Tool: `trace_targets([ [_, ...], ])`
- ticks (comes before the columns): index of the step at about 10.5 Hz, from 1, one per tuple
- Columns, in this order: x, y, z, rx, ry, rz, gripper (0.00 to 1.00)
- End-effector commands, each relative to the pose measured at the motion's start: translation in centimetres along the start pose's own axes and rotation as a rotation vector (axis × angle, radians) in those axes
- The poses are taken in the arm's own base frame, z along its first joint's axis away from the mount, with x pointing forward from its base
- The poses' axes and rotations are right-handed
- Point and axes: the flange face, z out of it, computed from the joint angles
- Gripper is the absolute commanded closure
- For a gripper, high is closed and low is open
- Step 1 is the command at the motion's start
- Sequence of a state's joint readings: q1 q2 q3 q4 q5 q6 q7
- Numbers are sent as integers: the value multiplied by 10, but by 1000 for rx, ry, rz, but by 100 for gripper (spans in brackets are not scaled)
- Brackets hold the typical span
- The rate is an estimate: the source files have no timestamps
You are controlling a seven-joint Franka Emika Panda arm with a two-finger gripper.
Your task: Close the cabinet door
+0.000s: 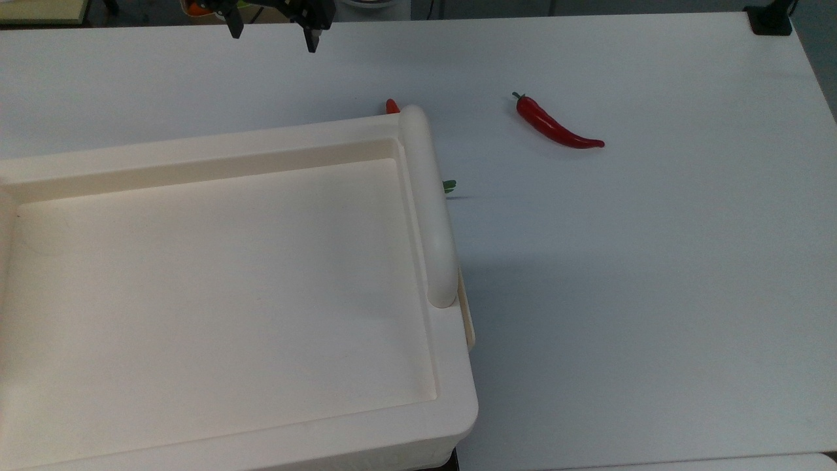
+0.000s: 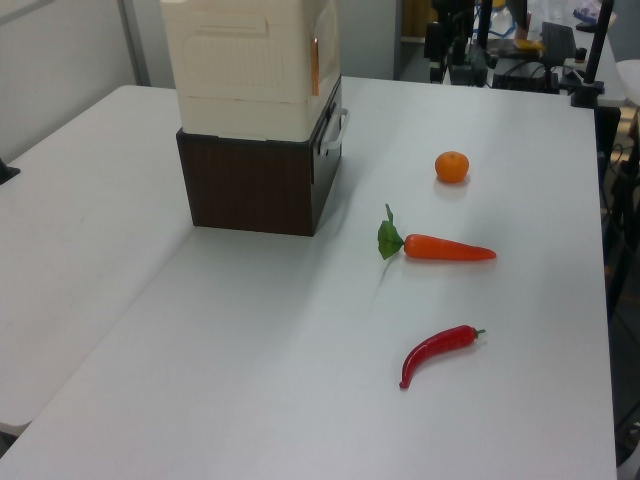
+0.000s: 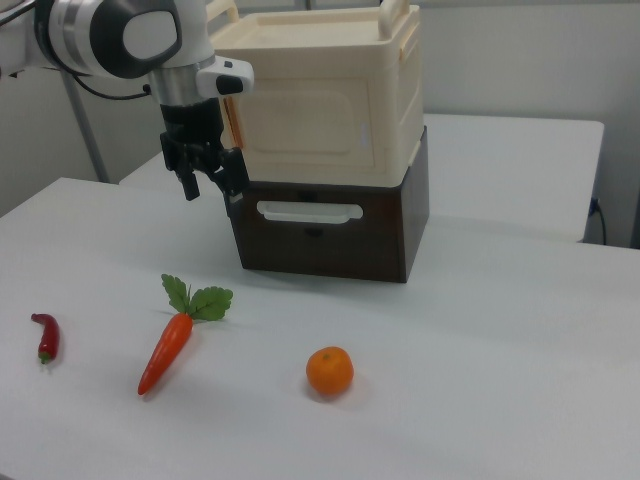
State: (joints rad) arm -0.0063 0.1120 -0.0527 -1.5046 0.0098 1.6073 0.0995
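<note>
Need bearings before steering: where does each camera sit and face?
Top view: overhead, looking down on the cabinet; open gripper at upper edge.
Left view: off the table's end, looking past chili and carrot to the cabinet.
Right view: low, facing the cabinet door; arm and gripper on the right view's left.
Shared: all show the chili.

The Panda arm's white wrist segment (image 3: 120,35) reaches in from the right view's upper left, its black gripper (image 3: 212,190) pointing down with both fingers spread apart and nothing between them. In the top view the gripper (image 1: 271,36) sits at the upper edge, its two dark fingertips (image 1: 311,40) held well apart in open air.
</note>
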Motion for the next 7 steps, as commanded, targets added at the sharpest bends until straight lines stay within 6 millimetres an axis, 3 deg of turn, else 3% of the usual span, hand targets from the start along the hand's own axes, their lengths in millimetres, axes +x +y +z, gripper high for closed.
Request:
trace_targets([
  [1, -12, 8, -2, -22, -27, -1, 0],
  [7, -20, 17, -2, -20, -83, -31, 0],
])
